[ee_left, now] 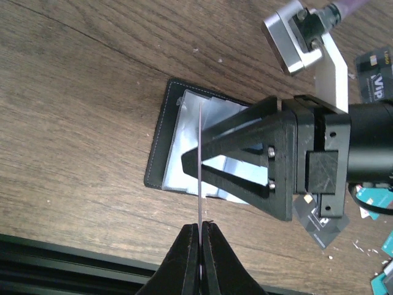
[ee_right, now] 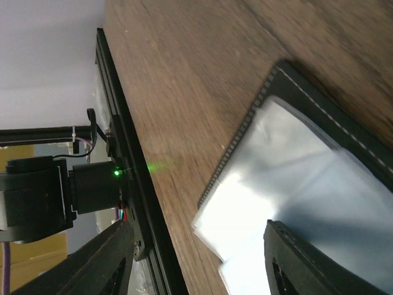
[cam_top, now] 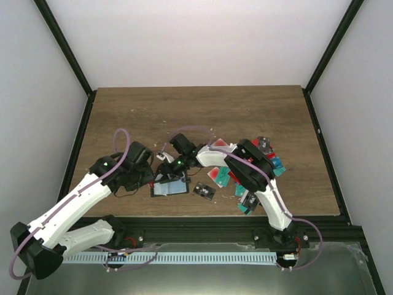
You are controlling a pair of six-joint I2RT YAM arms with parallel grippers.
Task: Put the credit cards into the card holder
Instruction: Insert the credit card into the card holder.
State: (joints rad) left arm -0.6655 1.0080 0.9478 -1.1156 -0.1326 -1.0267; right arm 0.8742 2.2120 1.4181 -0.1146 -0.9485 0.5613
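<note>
The card holder lies open near the table's front edge, its black rim framing pale clear sleeves. My left gripper is shut on a thin credit card, seen edge-on and standing upright, its far end over the holder. In the top view this left gripper sits just left of the holder. My right gripper is open over the sleeves, one finger on them. From the left wrist view its black fingers cover the holder's right half. More credit cards lie at the right.
A black card lies just right of the holder, shown too as the black card under the right arm. A dark VIP card sits further back. The black frame rail runs along the near edge.
</note>
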